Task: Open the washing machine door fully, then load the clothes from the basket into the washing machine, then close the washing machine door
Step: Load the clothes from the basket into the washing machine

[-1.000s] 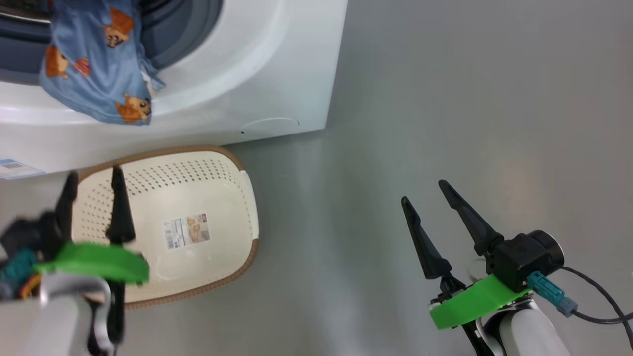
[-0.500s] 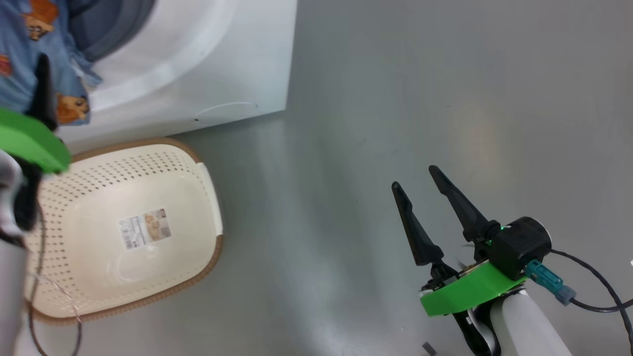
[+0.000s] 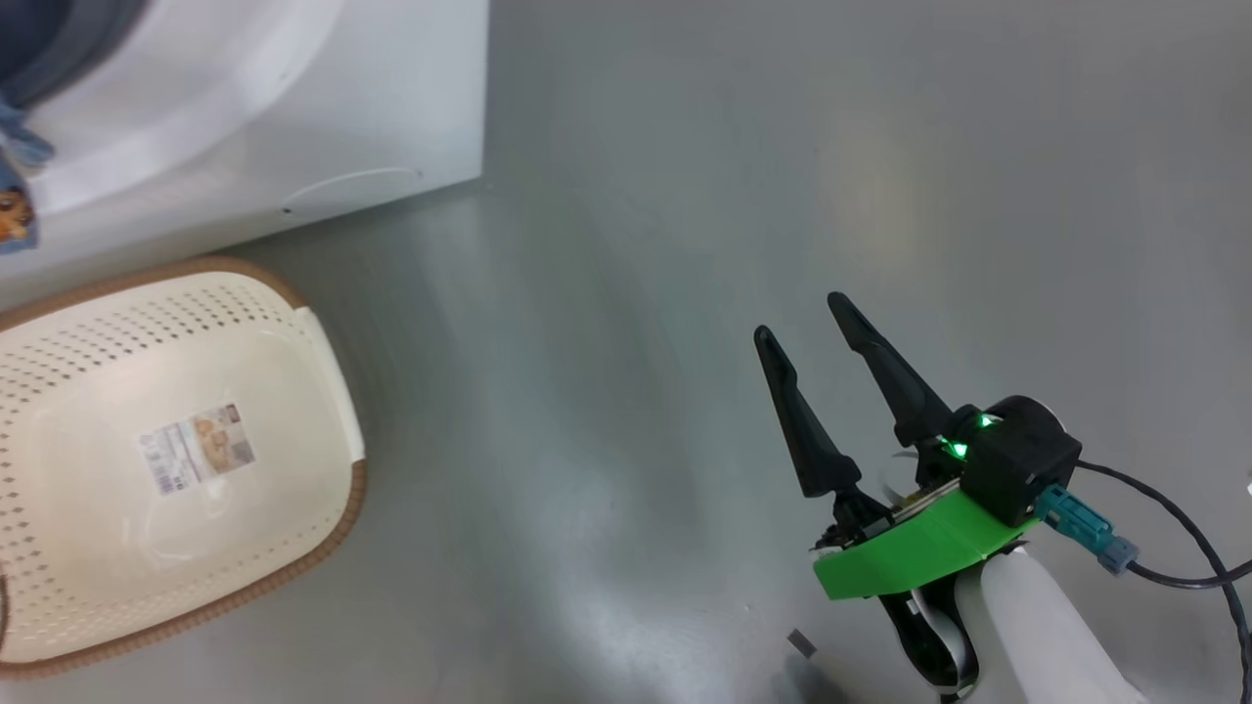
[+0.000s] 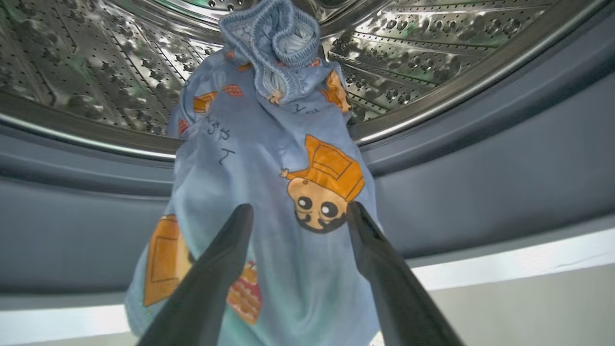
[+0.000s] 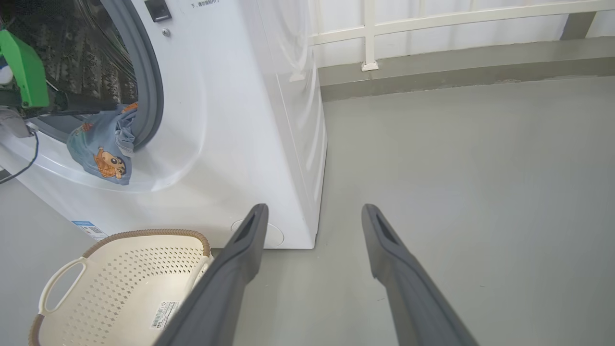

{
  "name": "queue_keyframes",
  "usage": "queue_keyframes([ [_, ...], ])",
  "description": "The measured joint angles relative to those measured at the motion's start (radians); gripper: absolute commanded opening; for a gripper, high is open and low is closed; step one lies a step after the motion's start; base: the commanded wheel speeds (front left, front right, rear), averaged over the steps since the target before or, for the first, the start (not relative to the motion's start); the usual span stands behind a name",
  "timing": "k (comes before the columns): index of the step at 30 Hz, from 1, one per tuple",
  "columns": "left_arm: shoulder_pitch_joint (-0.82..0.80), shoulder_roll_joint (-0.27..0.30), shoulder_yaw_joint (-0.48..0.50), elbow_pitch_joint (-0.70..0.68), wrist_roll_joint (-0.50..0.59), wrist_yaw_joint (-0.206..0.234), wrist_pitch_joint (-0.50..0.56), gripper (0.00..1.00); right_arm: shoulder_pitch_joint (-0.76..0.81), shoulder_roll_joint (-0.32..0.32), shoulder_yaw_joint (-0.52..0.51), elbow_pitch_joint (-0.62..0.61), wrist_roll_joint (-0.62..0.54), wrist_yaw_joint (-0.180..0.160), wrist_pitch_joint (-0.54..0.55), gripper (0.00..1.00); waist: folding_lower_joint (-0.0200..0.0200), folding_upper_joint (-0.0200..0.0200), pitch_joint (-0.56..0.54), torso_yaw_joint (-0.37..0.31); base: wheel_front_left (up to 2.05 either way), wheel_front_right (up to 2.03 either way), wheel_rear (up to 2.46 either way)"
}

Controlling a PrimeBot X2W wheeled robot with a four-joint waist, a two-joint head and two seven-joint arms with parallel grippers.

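Observation:
Light blue bear-print clothes hang out of the steel drum over the grey gasket of the washing machine. My left gripper is open just in front of the hanging cloth, both fingers within its width. From the right wrist, the clothes droop from the opening, with the left arm's green mount beside them. The cream basket stands on the floor below the machine with nothing in it. My right gripper hovers open over bare floor. The washing machine door is out of view.
Grey floor stretches to the right of the machine. A white railing and a low kerb run along the back. The basket stands close to the machine's front lower edge. A cable trails from the right wrist.
The head camera has swung right, sliding machine and basket leftward. My left gripper moved from over the basket to the machine's opening and left the head view. The right gripper stayed open.

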Motion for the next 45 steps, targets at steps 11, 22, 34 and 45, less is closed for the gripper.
queue_keyframes([
  [11,-0.078,0.028,-0.015,0.049,0.007,0.032,0.132,0.82,-0.026,0.000,0.020,-0.009,0.009,0.000,0.000,1.00,0.0000,0.0000,0.046,-0.035,0.00,0.00,0.00],
  [22,-0.116,0.038,-0.009,0.022,0.008,0.069,0.136,0.00,-0.035,0.000,0.025,-0.020,0.010,0.000,0.000,1.00,0.0000,0.0000,0.077,-0.036,0.00,0.00,0.00],
  [34,-0.248,0.098,0.024,-0.021,0.077,0.109,-0.078,0.00,-0.069,0.000,0.059,-0.033,0.055,0.000,0.000,1.00,0.0000,0.0000,0.126,-0.076,0.00,0.00,0.00],
  [45,-0.480,0.194,-0.003,0.025,0.196,0.057,-0.347,0.00,-0.088,0.001,0.097,-0.044,0.095,0.000,-0.007,1.00,0.0000,0.0000,0.192,-0.153,0.00,0.00,0.00],
])
